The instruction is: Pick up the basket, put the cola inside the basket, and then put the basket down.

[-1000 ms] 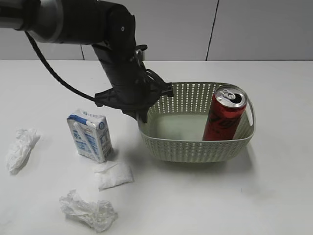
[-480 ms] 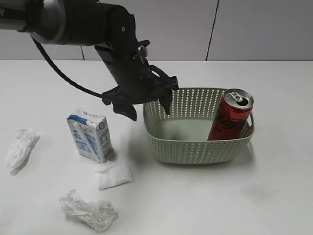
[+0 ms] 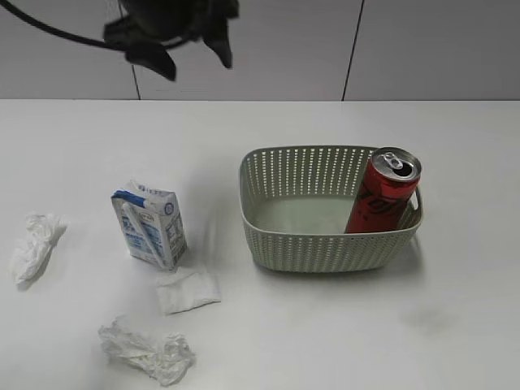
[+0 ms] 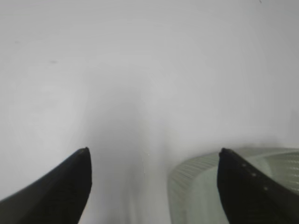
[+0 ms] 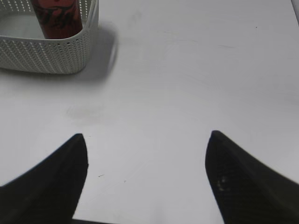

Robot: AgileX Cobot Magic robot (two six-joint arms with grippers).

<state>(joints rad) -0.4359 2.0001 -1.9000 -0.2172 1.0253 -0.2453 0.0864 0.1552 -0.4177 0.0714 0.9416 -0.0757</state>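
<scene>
The pale sage-green basket (image 3: 280, 238) rests on the white table right of centre. The red cola (image 3: 382, 193) stands leaning inside it against the right end. My left gripper (image 3: 193, 55) is open and empty, high at the top left, well clear of the basket. In the left wrist view the gripper (image 4: 154, 156) shows open above bare table, with the basket's blurred corner (image 4: 194, 186) at the lower right. My right gripper (image 5: 147, 140) is open over bare table; the basket (image 5: 46, 53) and cola (image 5: 56, 16) lie at the top left of that view. The right arm is out of the exterior view.
A blue-and-white carton (image 3: 150, 223) stands left of the basket. Crumpled white tissues lie at the far left (image 3: 34, 244), in front of the carton (image 3: 187, 290) and at the front left (image 3: 146, 349). A grey wall runs behind the table.
My left gripper has let go of the basket's left rim, opened, and risen up and left to the top of the view. The basket settled on the table half a second ago and has stayed put.
</scene>
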